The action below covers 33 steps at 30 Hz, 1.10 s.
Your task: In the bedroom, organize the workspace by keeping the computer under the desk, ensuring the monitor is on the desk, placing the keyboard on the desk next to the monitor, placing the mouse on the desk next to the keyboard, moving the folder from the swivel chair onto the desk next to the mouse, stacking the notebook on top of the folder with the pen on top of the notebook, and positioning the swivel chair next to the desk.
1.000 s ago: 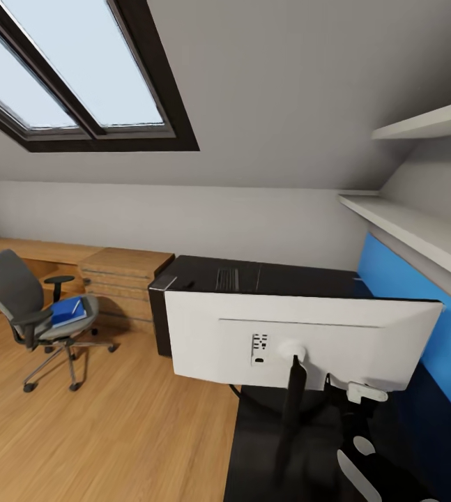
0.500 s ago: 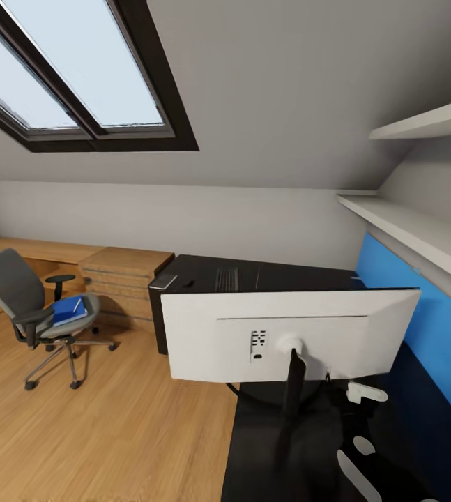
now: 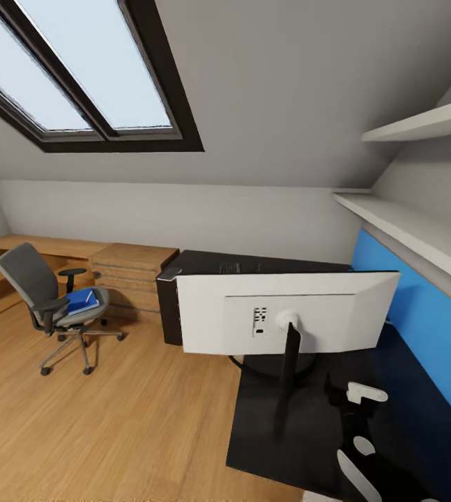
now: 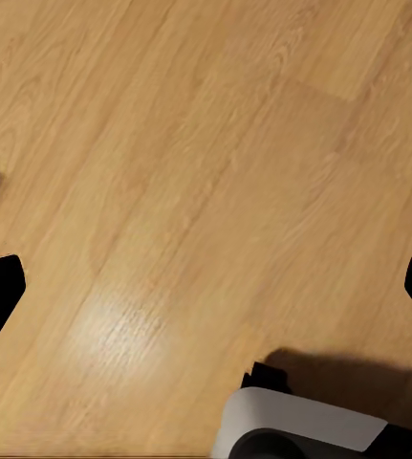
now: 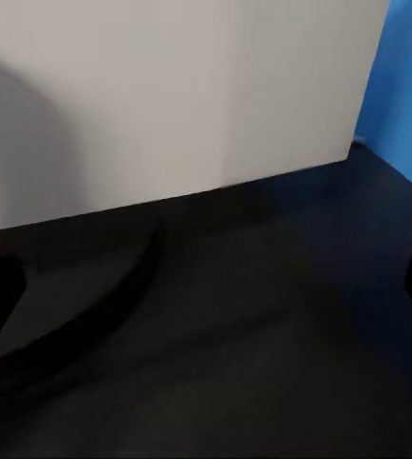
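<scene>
Soft, even daylight in a clean but slightly soft render.

We see the skylight (image 3: 79, 70) as the brightest patch, pale and washed out, and the sloped ceiling and walls shade smoothly from it. The head view bends straight lines toward its edges, so the window frame and the shelves (image 3: 420, 181) fan outward. The glossy black desk (image 3: 309, 425) swallows detail and carries only faint reflections. On the wooden floor (image 4: 206, 143) we find a soft pale sheen and a blurred shadow beside the robot's base. The white back of the monitor (image 5: 167, 96) is shaded grey on one side, with the blue wall panel (image 5: 406, 86) tinting the desk below it.
</scene>
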Motion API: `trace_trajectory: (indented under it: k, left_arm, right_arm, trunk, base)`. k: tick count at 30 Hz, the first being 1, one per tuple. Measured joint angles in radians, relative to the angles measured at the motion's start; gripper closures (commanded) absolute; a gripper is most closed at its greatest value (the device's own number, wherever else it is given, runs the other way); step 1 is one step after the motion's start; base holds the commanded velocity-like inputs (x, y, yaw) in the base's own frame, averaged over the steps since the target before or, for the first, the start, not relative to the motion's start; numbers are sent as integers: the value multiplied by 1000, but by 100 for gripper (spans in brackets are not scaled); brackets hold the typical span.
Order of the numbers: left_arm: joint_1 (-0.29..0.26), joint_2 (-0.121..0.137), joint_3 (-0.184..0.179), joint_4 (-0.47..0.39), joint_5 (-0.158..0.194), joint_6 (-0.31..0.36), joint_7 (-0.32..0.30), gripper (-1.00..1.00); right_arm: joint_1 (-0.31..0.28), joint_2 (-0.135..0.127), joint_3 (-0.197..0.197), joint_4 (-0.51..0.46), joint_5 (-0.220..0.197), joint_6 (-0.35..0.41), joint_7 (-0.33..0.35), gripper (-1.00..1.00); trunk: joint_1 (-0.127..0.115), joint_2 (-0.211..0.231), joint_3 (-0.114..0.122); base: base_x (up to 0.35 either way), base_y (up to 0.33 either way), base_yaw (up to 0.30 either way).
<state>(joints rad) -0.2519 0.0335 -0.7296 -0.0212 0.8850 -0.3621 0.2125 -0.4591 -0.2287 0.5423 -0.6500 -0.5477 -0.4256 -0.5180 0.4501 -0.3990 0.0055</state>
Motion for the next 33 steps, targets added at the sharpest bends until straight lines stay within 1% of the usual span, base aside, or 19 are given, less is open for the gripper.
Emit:
trace_trajectory:
  k: [9,12,14,15,16,17,18,19,21,22,24,26,28,29,31,32,33]
  left_arm:
    - [0,1,2,0,2,0,0,-100]
    - [0,1,2,0,2,-1,0,-100]
    - [0,1,2,0,2,-2,0,-100]
    - [0,1,2,0,2,-2,0,-100]
    - [0,0,2,0,2,-2,0,-100]
    - [0,0,2,0,2,-2,0,-100]
    - [0,0,1,0,2,-2,0,-100]
    - [0,-1,1,0,2,-2,0,-100]
    - [0,-2,-1,0,1,-2,0,-100]
    - [0,-3,-1,0,1,-2,0,-100]
    - [0,-4,-1,0,0,-3,0,-100]
    - [0,-6,-2,0,0,-4,0,-100]
    - [0,-7,-2,0,0,-5,0,-100]
    - [0,-9,-2,0,0,-5,0,-100]
    - [0,-10,-2,0,0,-6,0,-100]
    - [0,-11,-2,0,0,-7,0,-100]
    - [0,-11,-2,0,0,-7,0,-100]
  right_arm:
    - [0,2,0,11,-3,-1,0,-100]
    - [0,2,0,20,-6,-19,-1,-100]
    - [0,4,1,40,-9,-85,-2,-100]
    - [0,10,2,60,-10,-124,-2,-100]
    - [0,17,3,72,-9,-144,-2,-100]
    - [0,37,3,94,-7,-176,-2,-100]
    - [0,76,3,124,-1,-209,-1,-100]
    - [0,91,2,134,0,-218,-1,-100]
    - [0,131,3,158,30,-235,-2,-100]
    - [0,154,4,165,62,-239,-4,-100]
    - [0,172,4,168,80,-241,-8,-100]
    - [0,216,6,170,106,-237,-27,-100]
    - [0,242,6,170,114,-235,-42,-100]
    - [0,269,8,170,128,-230,-61,-100]
    - [0,298,8,171,148,-223,-87,-100]
    - [0,325,9,170,177,-207,-116,-100]
    - [0,340,9,170,194,-197,-133,-100]
  trunk:
    - [0,0,0]
    - [0,0,0]
    - [0,0,0]
    - [0,0,0]
    - [0,0,0]
    - [0,0,0]
    - [-1,-1,0]
    - [0,0,0]
    - [0,0,0]
    - [0,0,0]
    - [0,0,0]
    - [0,0,0]
    - [0,0,0]
    - [0,0,0]
    - [0,0,0]
    - [-1,0,0]
    - [-1,0,0]
  base:
    - [-262,232,0]
    - [-222,267,0]
    - [-210,274,0]
    - [-199,277,0]
    - [-152,257,0]
    - [-78,149,0]
    - [-62,120,0]
    - [-40,77,0]
    - [-19,37,0]
    - [-10,20,0]
    - [-7,13,0]
    - [-3,6,0]
    - [-2,3,0]
    - [-1,2,0]
    - [-1,1,0]
    - [0,0,0]
    - [0,0,0]
